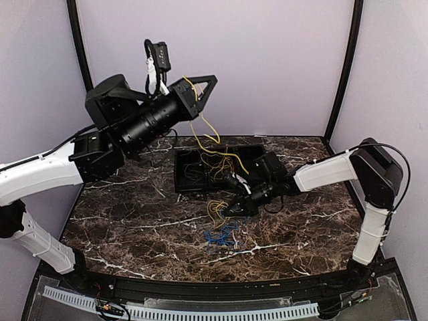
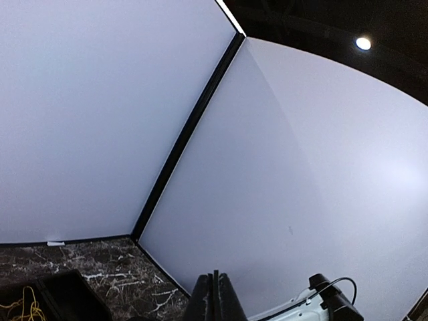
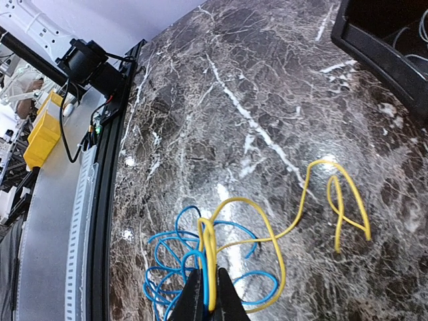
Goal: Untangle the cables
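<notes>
Light, limp yellow wire point(image 3: 208, 247) sits pinched at its loop by the right gripper point(image 3: 208, 286); the left gripper point(image 2: 215, 295) clamps a raised yellow strand point(image 1: 198, 137).

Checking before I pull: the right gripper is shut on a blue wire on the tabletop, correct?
Partly: the right gripper is shut on a yellow wire and a blue one on the tabletop. The right wrist view shows it.

Left gripper point(image 2: 215, 277) pinched shut, pointing up at the wall corner point(image 2: 190, 127); yellow cables point(image 2: 20, 306) lie inside the black tray point(image 2: 73, 297).
</notes>
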Motion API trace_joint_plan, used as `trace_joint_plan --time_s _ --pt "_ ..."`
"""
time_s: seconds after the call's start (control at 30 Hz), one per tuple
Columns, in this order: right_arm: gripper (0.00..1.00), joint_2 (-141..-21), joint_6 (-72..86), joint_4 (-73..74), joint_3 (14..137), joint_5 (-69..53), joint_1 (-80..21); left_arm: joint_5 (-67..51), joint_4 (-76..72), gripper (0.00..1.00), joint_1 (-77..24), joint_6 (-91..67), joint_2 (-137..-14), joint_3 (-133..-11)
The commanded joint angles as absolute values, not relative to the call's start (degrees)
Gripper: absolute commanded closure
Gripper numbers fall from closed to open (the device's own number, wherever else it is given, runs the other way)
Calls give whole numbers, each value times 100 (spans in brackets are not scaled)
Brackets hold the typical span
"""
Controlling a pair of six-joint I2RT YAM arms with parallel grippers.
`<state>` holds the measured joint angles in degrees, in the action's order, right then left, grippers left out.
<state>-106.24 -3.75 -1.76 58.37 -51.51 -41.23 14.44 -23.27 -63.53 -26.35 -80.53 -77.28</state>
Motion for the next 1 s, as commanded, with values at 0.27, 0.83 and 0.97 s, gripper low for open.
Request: trace_joint_plan --time_s 0.27,0.83,0.97 --pt "63 -9385 -1861 1910 5717 -4585 -3596 1479 -23 100 -5738 -2706 -8433 -9023" --pt "48 -7226 -2463 2101 4688 -3619 -2908 712 439 100 -4893 -2345 -10503 -10014" --pt "48 -7214 -2448 2094 4676 -3670 -2722 543 291 100 -4655 -2243 -10984 -10268"
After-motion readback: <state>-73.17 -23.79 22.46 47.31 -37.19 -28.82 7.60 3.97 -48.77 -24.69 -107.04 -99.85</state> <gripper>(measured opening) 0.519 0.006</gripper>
